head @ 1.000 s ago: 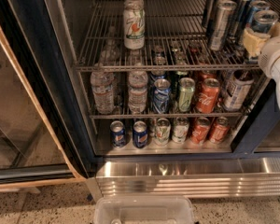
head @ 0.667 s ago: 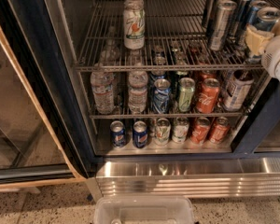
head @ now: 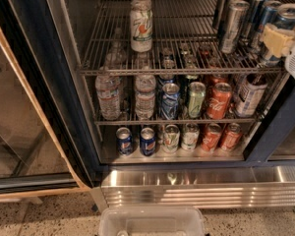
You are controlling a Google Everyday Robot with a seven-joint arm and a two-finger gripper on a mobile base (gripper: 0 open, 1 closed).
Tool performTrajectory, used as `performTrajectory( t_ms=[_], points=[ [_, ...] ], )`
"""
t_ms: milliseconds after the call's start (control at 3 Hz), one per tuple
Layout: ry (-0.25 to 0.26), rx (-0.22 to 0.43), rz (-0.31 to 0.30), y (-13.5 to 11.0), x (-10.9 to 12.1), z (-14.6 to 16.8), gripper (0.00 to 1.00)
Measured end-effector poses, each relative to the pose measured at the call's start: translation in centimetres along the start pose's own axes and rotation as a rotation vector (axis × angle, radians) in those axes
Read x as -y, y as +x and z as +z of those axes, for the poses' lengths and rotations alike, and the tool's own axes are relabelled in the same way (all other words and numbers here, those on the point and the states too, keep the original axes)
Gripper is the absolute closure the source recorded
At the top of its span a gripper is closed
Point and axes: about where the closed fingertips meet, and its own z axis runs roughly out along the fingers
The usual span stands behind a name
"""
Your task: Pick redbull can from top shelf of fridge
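Observation:
The fridge (head: 278,127) stands open with wire shelves. On the right end of the top shelf (head: 177,72) stand blue-and-silver redbull cans; the nearest one (head: 291,14) is at the far right, with a second (head: 267,11) just behind it. My gripper (head: 278,39), cream-coloured, reaches in from the right edge and sits against the front of the nearest redbull can, covering its lower body. The arm behind the gripper is cut off by the frame edge.
Plain silver slim cans (head: 232,26) stand left of the redbull cans. A white-green 7up can (head: 141,28) stands on the shelf's left. Lower racks hold water bottles (head: 109,95) and soda cans (head: 219,100). The glass door (head: 19,132) is open at left. A clear bin (head: 152,220) sits below the ribbed steel base (head: 196,191).
My gripper has edged right and a little up, carrying the nearest redbull can with it. The other cans and bottles have not moved.

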Motion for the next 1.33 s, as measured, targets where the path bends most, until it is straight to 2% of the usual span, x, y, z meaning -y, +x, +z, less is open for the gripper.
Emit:
performTrajectory(
  t_ms=[667,1000,1333],
  points=[
    [-0.152,-0.042,0.073,-0.5,-2.1,-2.4,1.0],
    [-0.199,-0.07,0.094,-0.6,-1.9,-3.7,1.0],
    [-0.199,-0.07,0.094,-0.6,-1.9,-3.7,1.0]
  ],
)
